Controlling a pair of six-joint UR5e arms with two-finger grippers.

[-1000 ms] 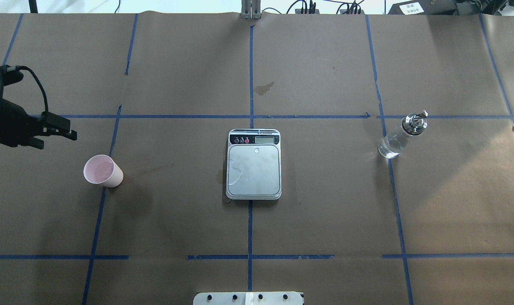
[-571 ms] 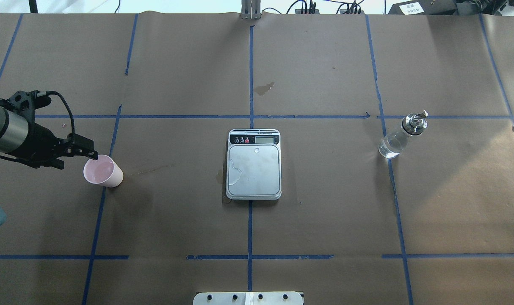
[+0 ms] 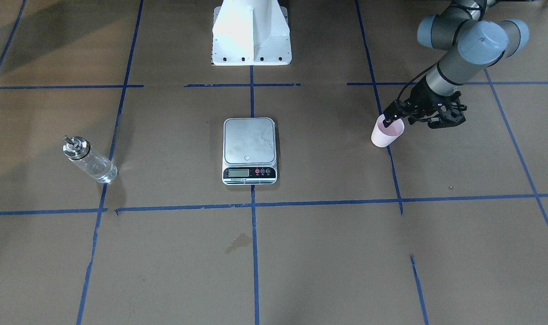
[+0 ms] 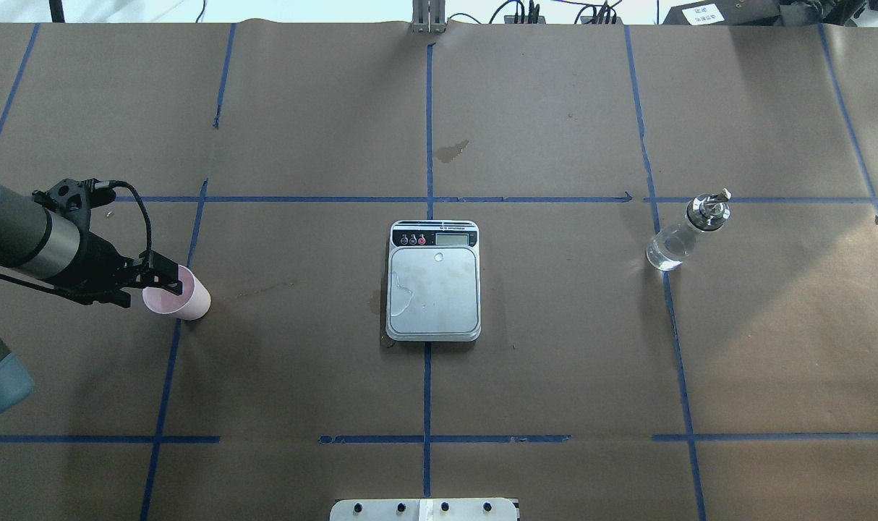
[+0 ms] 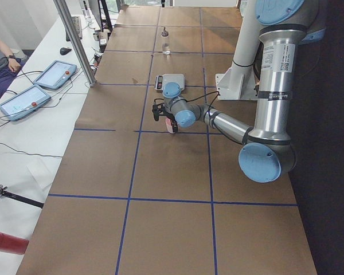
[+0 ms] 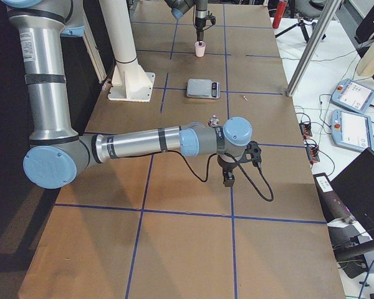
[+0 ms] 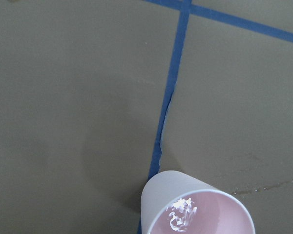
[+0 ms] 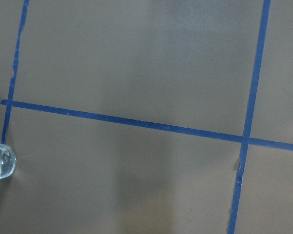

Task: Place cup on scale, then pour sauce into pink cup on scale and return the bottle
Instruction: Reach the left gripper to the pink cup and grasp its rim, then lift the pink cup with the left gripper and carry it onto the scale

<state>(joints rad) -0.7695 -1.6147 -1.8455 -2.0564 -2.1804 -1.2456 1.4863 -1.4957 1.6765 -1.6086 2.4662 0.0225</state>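
Observation:
The pale pink cup stands upright on the table left of the scale; it also shows in the front view and, from above, in the left wrist view. My left gripper is open at the cup, with one finger over its rim and the other outside it. The scale lies in the table's middle with a bare plate. The clear glass bottle stands far right. My right gripper hangs near the bottle, showing only in the exterior right view, open and empty.
Brown paper with blue tape lines covers the table. The robot's white base stands on the near side of the scale. A small wet patch shows on the scale's plate. Operators' tablets lie beyond the table's far edge.
My left arm has swung in and down from the table's left edge to the cup, so that one finger now reaches over its rim. Cup, scale and bottle have not moved.

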